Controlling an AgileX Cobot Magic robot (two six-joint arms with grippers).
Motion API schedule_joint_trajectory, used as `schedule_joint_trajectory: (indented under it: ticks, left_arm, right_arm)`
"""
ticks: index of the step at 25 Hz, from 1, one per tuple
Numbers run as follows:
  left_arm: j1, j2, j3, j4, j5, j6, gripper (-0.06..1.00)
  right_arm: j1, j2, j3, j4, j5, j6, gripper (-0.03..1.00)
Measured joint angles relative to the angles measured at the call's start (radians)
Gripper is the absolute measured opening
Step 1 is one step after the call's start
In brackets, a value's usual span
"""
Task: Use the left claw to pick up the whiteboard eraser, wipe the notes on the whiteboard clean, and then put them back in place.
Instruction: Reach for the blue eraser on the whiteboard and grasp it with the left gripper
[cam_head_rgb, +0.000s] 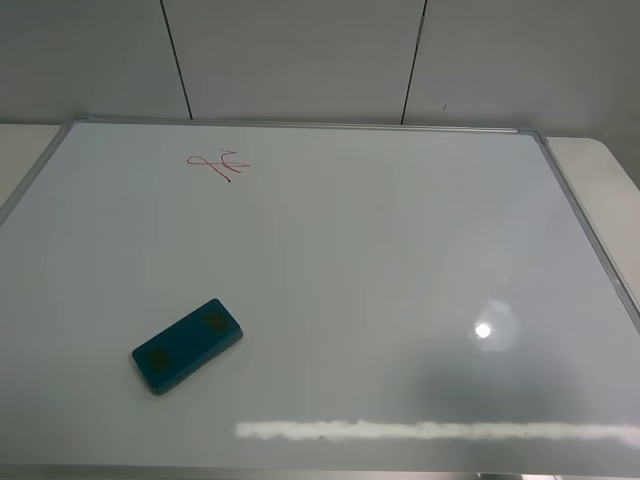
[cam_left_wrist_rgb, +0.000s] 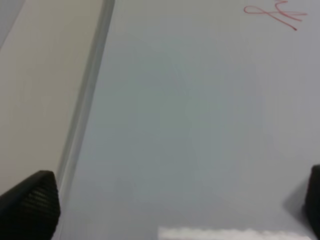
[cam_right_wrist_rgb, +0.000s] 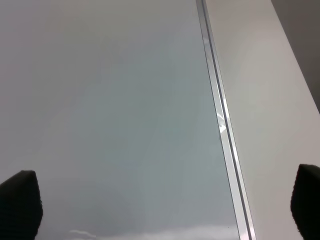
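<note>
Lying diagonally on the whiteboard (cam_head_rgb: 400, 250), toward the counter's (cam_head_rgb: 600, 160) front-left corner, the whiteboard eraser (cam_head_rgb: 187, 345) sits untouched, with the notes (cam_head_rgb: 218, 165) well apart near the far-left corner. Our left pincer (cam_left_wrist_rgb: 172, 206) hangs over the board's left edge, jaws spread wide and empty; its wrist view misses the eraser. We judge pickup is the step in hand: turn the jaws to span the eraser's narrow width, then descend squarely. Our right pincer (cam_right_wrist_rgb: 162, 205) also gapes empty.

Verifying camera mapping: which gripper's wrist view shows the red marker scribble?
The left gripper: its view catches the thin red marker scribble on the glossy white whiteboard. The right gripper sees only bare board and silver frame.
</note>
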Motion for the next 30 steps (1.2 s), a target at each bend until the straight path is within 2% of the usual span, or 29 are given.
schedule_joint_trajectory:
  ticks: [13,18,21,25,27,30]
  left_arm:
    - [0.000,0.000,0.000,-0.004,0.000,0.002,0.99]
    - [0.000,0.044,-0.007,-0.014,0.014,0.040,0.99]
    - [0.000,0.169,-0.060,-0.074,0.053,0.134,0.99]
    - [0.000,0.412,-0.140,-0.208,0.127,0.335,0.99]
    - [0.000,0.539,-0.157,-0.268,0.141,0.414,0.99]
    - [0.000,0.720,-0.161,-0.315,0.140,0.504,0.99]
  right_arm:
    - [0.000,0.000,0.000,0.000,0.000,0.000,0.99]
    - [0.000,0.000,0.000,0.000,0.000,0.000,0.99]
    - [0.000,0.000,0.000,0.000,0.000,0.000,0.99]
    - [0.000,0.000,0.000,0.000,0.000,0.000,0.99]
    - [0.000,0.000,0.000,0.000,0.000,0.000,0.99]
    - [0.000,0.000,0.000,0.000,0.000,0.000,0.99]
